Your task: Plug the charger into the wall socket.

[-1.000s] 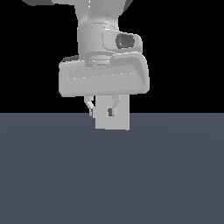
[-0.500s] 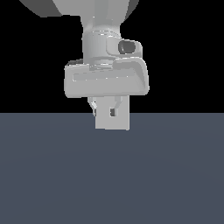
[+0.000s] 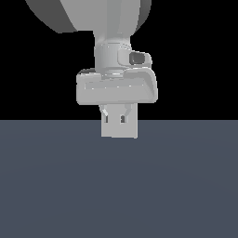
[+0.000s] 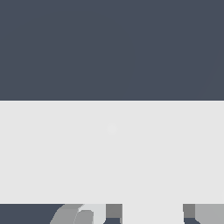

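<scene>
Charger (image 4: 152,214) against wall socket (image 3: 120,129), pincer (image 3: 116,117) clamped on it.

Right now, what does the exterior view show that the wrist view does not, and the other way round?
Only the exterior view: the arm's hand body and wrist against a black background.
Only the wrist view: the charger clamped between the fingers, facing the wall socket, which fills the frame's width and has a faint round mark at its centre.
Both: the grey floor, the fingers and, probably, the socket, which looks like the off-white slab under the hand.
</scene>
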Available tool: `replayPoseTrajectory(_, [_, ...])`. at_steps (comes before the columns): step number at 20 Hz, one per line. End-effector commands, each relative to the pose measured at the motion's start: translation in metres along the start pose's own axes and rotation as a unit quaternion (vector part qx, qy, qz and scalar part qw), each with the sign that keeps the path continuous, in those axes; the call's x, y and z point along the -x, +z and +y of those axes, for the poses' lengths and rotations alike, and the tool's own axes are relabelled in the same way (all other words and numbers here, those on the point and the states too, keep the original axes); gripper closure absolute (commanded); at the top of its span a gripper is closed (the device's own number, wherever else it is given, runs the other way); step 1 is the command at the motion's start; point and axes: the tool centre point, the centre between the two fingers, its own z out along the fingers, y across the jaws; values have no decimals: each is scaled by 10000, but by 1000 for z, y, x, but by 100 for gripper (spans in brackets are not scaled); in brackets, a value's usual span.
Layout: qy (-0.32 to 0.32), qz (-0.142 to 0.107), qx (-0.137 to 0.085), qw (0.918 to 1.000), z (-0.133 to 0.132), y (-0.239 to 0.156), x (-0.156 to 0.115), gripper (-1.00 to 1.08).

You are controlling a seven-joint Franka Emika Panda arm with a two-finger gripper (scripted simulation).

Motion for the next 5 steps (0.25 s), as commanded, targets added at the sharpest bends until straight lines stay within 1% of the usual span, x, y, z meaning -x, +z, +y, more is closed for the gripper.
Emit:
replayPoseTrajectory(1, [-2, 1, -1, 10000, 0, 0, -3, 108])
replayPoseTrajectory(5, [-2, 2, 1, 10000, 0, 0, -2, 108])
